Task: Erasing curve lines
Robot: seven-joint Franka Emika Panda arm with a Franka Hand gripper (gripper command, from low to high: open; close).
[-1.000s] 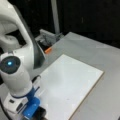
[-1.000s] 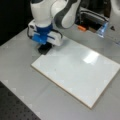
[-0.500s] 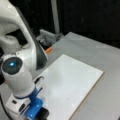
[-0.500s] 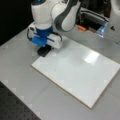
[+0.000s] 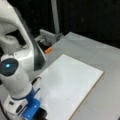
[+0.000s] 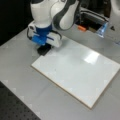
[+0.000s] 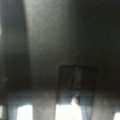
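In both front views the white board (image 5: 72,82) (image 6: 80,70) lies flat on the grey table, and no dark wavy stroke shows anywhere on its surface. My gripper (image 6: 45,48) stands over the board's corner at a front view's left, with a black eraser block (image 6: 44,50) under it, held above the board's edge. In a front view the gripper (image 5: 40,115) is at the bottom left edge, mostly cut off. The wrist view is dark, showing only a dim rectangular shape (image 7: 77,85).
A small orange object (image 6: 81,28) (image 5: 48,50) lies on the table behind the board. A metal tray (image 6: 92,17) and a pale blue item (image 6: 102,28) stand at the back. The arm's white body (image 5: 22,57) leans over the board's side.
The gripper with the eraser has slid a little toward the bottom of both front views, ending at the board's corner. The board looks the same throughout.
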